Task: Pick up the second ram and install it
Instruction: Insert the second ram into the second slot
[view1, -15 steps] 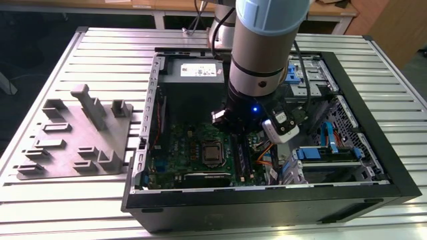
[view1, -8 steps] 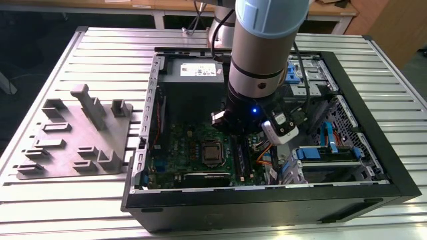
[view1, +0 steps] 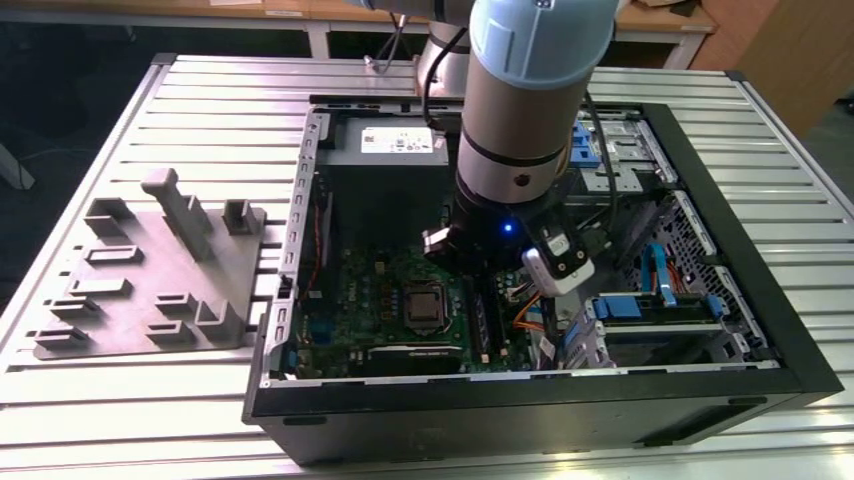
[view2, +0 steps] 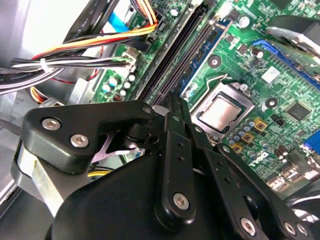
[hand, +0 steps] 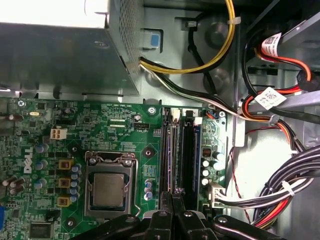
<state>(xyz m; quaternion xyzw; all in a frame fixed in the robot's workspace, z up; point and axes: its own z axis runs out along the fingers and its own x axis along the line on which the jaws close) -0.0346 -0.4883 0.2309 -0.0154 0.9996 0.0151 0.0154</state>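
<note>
My gripper (hand: 173, 196) is down inside the open computer case, over the memory slots (view2: 175, 60) beside the silver CPU (hand: 109, 190). Its two black fingers stand pinched together on a thin, dark strip seen edge-on. That strip is the second ram (hand: 169, 155), lying along the slot nearest the CPU and reaching away from the fingertips toward the grey power supply (hand: 60, 50). I cannot tell how deep it sits in the slot. In the exterior view the arm's wrist (view1: 514, 230) covers this spot above the green motherboard (view1: 360, 300).
A wider black slot (hand: 188, 155) runs parallel on the far side from the CPU. Bundled cables (hand: 290, 190) and a drive cage (view1: 654, 310) crowd that side. The case walls (view1: 534, 390) ring the board. A grey fixture tray (view1: 147, 290) lies on the table at the exterior view's left.
</note>
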